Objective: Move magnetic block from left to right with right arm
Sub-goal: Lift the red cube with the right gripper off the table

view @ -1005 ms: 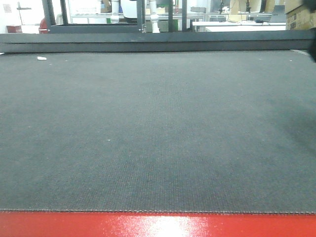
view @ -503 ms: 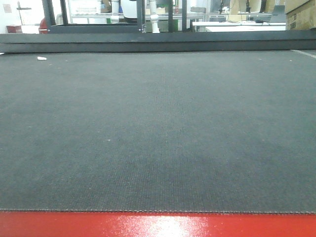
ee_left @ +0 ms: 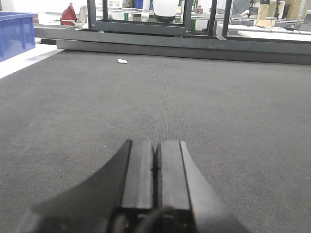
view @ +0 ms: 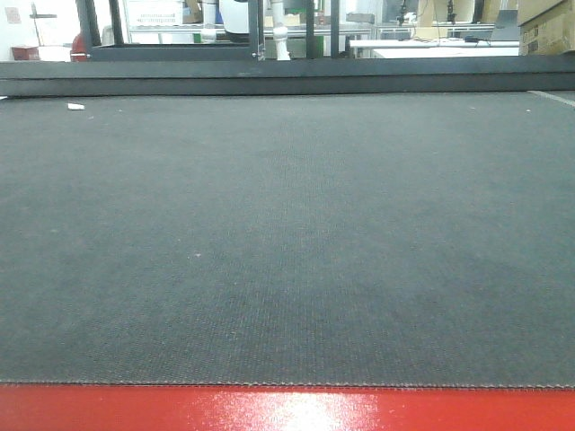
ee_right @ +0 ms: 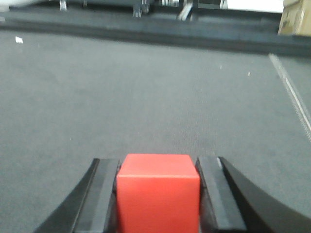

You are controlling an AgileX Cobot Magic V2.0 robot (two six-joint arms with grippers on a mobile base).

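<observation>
Gripped in the right gripper (ee_right: 158,165): the block (ee_right: 158,191), set between the two fingers (ee_right: 103,194), pressed on its left and right faces, top face level. Cannot tell from the wrist view whether lifted clear of the mat (ee_right: 146,87) or resting on it. Absent from the front view, along with both arms.

Judged as the carry toward the right side. Hold the squeeze firm and even, to prevent twisting. Keep clear of the mat's rough weave while travelling, to avoid dragging and tipping. Move sideways smoothly with the wrist level. Aim for open mat short of the pale line (ee_right: 291,92) near the right edge, well away from the cardboard box (ee_right: 294,17). Lower to a flat landing, then open and back straight off.

Leave the left gripper (ee_left: 155,150) alone: closed on nothing, fingers pressed together, well above the mat, a white scrap (ee_left: 122,61) far ahead of it.
</observation>
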